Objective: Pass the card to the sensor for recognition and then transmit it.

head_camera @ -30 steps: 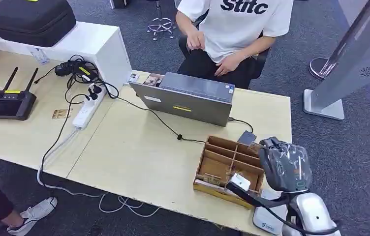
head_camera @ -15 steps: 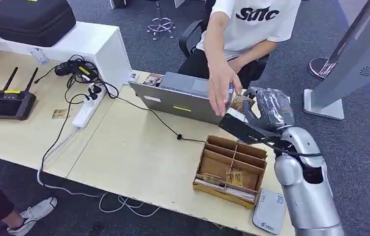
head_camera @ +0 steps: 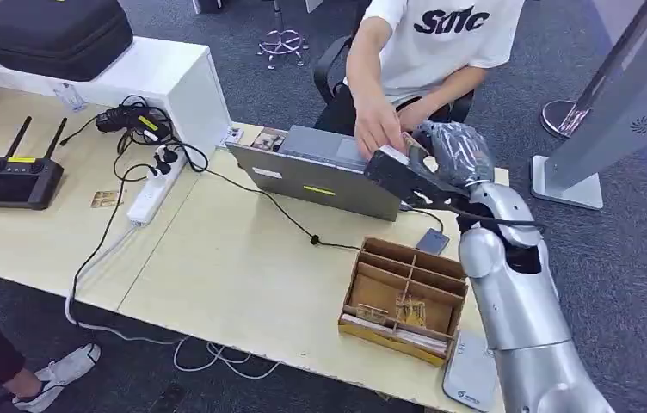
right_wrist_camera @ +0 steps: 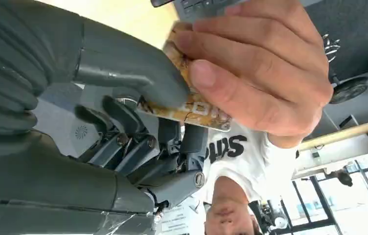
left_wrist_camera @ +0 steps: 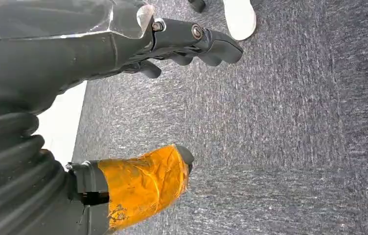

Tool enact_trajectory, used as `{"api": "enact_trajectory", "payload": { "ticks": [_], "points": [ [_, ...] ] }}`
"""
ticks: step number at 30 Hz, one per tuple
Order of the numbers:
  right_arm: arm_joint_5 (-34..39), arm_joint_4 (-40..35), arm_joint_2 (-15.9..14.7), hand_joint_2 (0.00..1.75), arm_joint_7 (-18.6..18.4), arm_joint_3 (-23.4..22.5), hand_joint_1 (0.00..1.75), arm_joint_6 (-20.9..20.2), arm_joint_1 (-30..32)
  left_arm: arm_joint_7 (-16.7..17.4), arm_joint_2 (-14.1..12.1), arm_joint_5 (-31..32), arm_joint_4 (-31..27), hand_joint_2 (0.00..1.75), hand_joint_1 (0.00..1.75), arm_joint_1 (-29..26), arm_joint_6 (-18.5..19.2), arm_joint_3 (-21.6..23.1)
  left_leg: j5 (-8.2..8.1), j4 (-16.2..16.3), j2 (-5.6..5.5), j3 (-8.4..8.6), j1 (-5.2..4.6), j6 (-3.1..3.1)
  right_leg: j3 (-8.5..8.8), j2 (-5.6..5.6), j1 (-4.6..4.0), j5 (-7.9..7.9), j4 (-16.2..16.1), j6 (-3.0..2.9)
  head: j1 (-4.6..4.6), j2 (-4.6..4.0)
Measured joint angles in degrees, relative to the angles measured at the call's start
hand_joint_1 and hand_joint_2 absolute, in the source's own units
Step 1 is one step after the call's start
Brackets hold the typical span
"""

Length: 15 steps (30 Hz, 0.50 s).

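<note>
My right hand (head_camera: 449, 155) is raised at the laptop's (head_camera: 324, 172) right end and pinches a tan patterned card (head_camera: 412, 146) between thumb and fingers. In the right wrist view the card (right_wrist_camera: 196, 105) sits under my thumb (right_wrist_camera: 138, 78), and a person's hand (right_wrist_camera: 255, 68) grips its other end. That person's hand (head_camera: 378, 129) reaches over the laptop from a chair. A flat grey sensor pad (head_camera: 470, 374) lies at the table's near right edge. My left hand (left_wrist_camera: 99, 49) hangs over carpet, fingers apart, holding nothing.
A wooden divided box (head_camera: 402, 297) with more cards stands on the table (head_camera: 234, 267) near the sensor pad. A black cable runs from the wooden box to a power strip (head_camera: 155, 189). A controller (head_camera: 17, 181) lies far left. A grey kiosk stand (head_camera: 613, 103) rises at the right.
My right arm rose from the wooden box to the laptop's right end, carrying the card. The person's hand reached in and now grips the card.
</note>
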<state>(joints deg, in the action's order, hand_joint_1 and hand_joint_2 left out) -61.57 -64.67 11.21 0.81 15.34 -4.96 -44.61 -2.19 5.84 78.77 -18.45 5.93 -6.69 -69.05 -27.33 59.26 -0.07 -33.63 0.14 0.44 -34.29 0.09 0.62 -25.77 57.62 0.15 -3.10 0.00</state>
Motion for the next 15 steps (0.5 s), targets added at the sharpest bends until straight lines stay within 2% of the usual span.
{"api": "enact_trajectory", "payload": {
  "ticks": [4, 8, 12, 15],
  "points": [
    [3.48, -0.5, 0.63, 1.75, 0.18, -2.18, 0.0, 1.72, 0.54, 0.0, 0.02, 0.04, 0.02, 1.75, 0.0, 0.0, -0.02, 0.02, -0.01, 0.01, -0.02, 0.0, -0.01, 0.01, -0.02, -0.02, 0.0, 0.0, -0.04, 0.0, 0.02, 0.0],
    [16.21, -4.38, 2.08, 1.75, 0.92, -10.52, 0.0, 4.09, 2.25, 0.02, 0.04, 0.61, 0.02, 1.75, 0.0, -0.1, -0.02, 0.02, -0.01, 0.02, -0.05, -0.01, -0.02, 0.01, -0.02, -0.06, 0.01, 0.0, -0.06, 0.01, 0.02, 0.0],
    [34.98, -8.91, 2.38, 1.75, 4.19, -25.02, 0.0, 6.62, 3.04, 0.17, 0.02, 1.61, 0.04, 1.75, 0.0, -0.12, -0.02, 0.41, 0.0, 0.07, -0.22, -0.01, -0.04, 0.02, 0.03, -0.24, 0.02, 0.0, -0.1, 0.02, 0.02, 0.0],
    [47.15, -9.33, 0.96, 1.75, 8.42, -39.8, 0.0, 7.87, 3.19, 0.02, -0.11, 2.47, 0.09, 1.75, 0.0, -0.12, -0.02, 1.14, -0.02, 0.13, -0.39, 0.02, -0.04, 0.05, 0.12, -0.39, 0.02, -0.02, -0.15, 0.06, 0.0, 0.0]
  ]
}}
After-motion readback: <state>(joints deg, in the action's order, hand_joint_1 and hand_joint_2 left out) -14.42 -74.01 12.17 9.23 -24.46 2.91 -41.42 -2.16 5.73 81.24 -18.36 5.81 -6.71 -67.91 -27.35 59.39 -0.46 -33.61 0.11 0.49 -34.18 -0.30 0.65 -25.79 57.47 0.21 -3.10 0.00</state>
